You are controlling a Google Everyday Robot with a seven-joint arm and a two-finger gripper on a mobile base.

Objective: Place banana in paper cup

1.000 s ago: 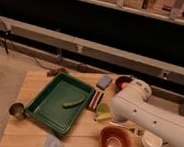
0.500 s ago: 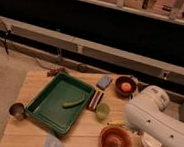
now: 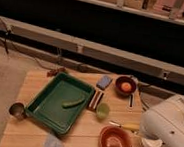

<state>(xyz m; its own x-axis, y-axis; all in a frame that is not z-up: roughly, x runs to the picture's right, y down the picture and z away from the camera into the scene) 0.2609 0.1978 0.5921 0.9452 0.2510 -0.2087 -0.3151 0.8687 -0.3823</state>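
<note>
The banana is a thin yellow piece held in my gripper above the wooden table, between the light-green cup and the arm. The paper cup is white and stands at the table's right front, its upper part hidden under the white arm. The arm fills the right edge of the camera view. My gripper does not show in this view; it is hidden behind the arm's body or out of the view.
A green tray holds a green elongated vegetable. A light-green cup, an orange-red bowl, a dark bowl with an orange fruit, a blue sponge, a metal cup and a grey cloth stand around.
The white arm has drawn back to the right, carrying the banana above the table.
</note>
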